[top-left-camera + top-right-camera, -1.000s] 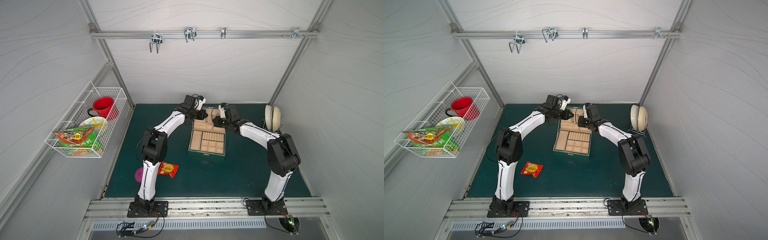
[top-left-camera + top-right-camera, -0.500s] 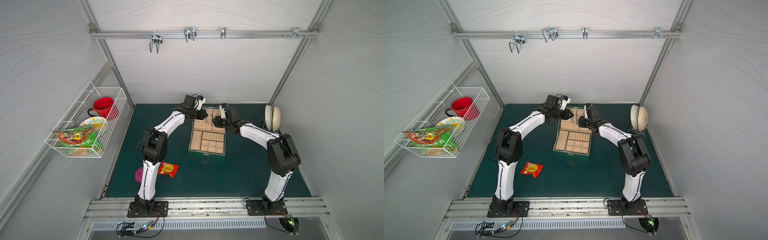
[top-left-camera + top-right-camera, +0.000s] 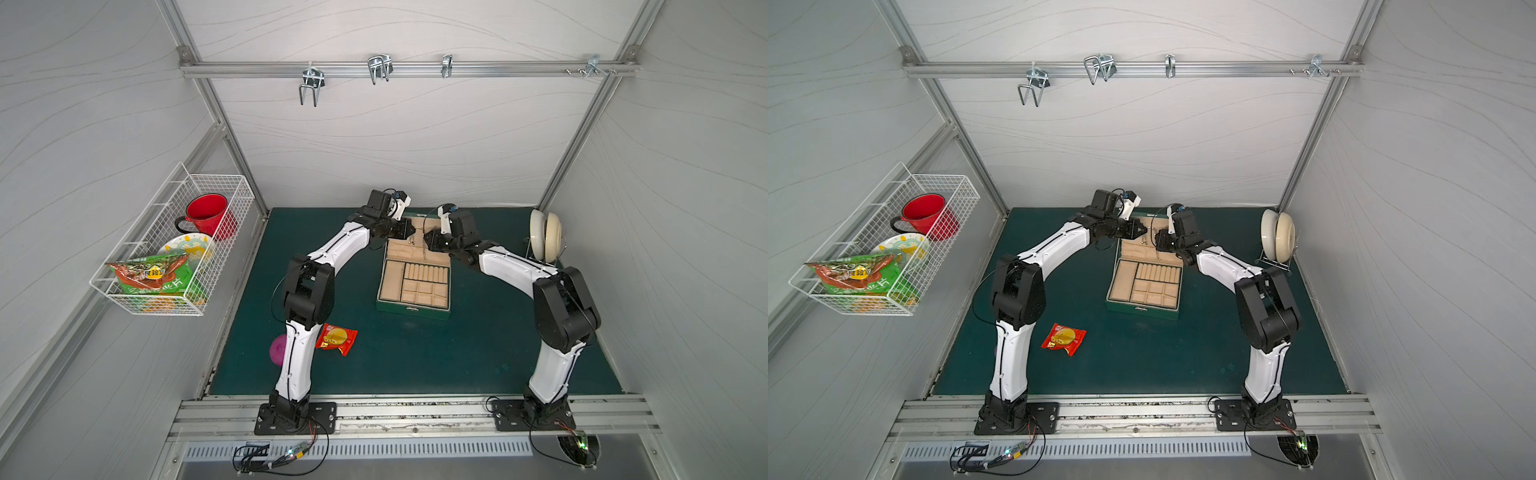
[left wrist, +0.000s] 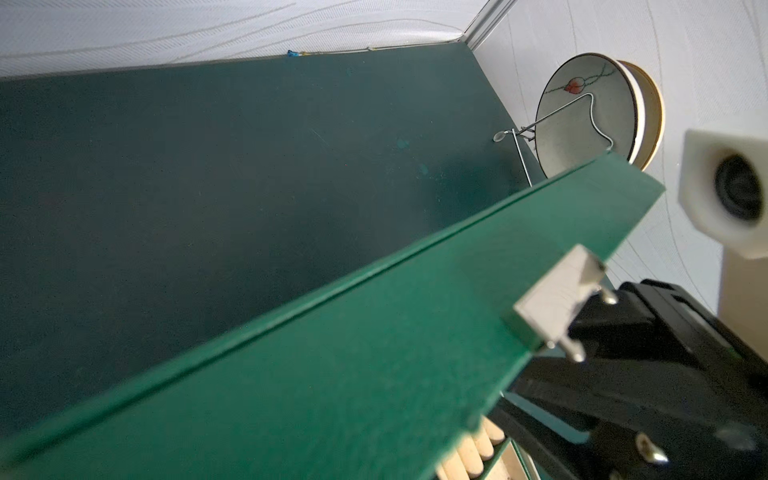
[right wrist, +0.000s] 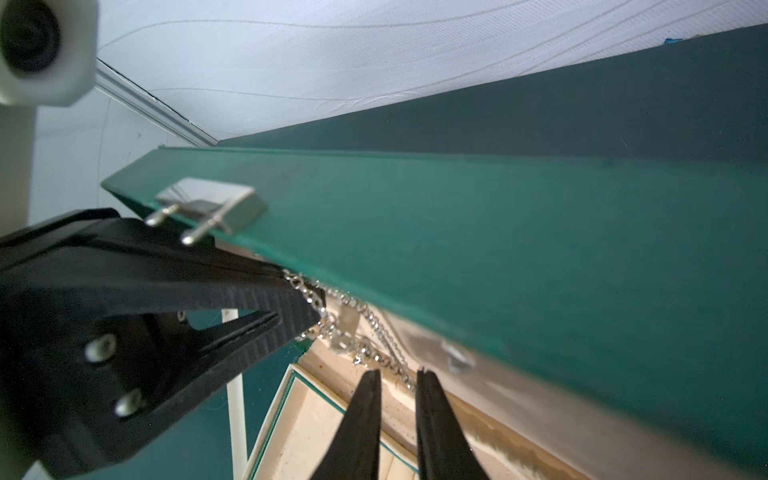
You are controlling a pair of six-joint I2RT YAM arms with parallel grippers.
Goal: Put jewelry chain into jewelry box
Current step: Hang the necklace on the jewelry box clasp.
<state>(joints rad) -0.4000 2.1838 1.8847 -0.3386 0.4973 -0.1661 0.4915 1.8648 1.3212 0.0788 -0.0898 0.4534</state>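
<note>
Both arms rise from the near rail, bend at the elbow and reach forward and inward, so the wrists meet over the far end of the jewelry box (image 3: 413, 309). The box stands open in the middle of the green surface (image 3: 415, 361), its lid (image 5: 498, 232) raised toward the back wall.

The left fingers (image 5: 286, 305) come in at the lid's left side. They are pressed together, with one end of the jewelry chain (image 5: 365, 345) pinched at their tip, just under the lid's free edge and near its metal clasp (image 5: 216, 203). From there the chain sags across the lid's beige lining.

The right fingers (image 5: 368, 407) point toward that lining with a narrow gap between them and nothing in it. The chain hangs just past their tips; whether it touches them cannot be told.

Bare surface lies in front of the box, on both sides, and behind the lid up to the wall. A red snack packet (image 3: 336, 338) and a pink ball (image 3: 276, 349) lie by the left arm, well apart from the box. A plate rack (image 3: 544, 237) stands by the right wall.
</note>
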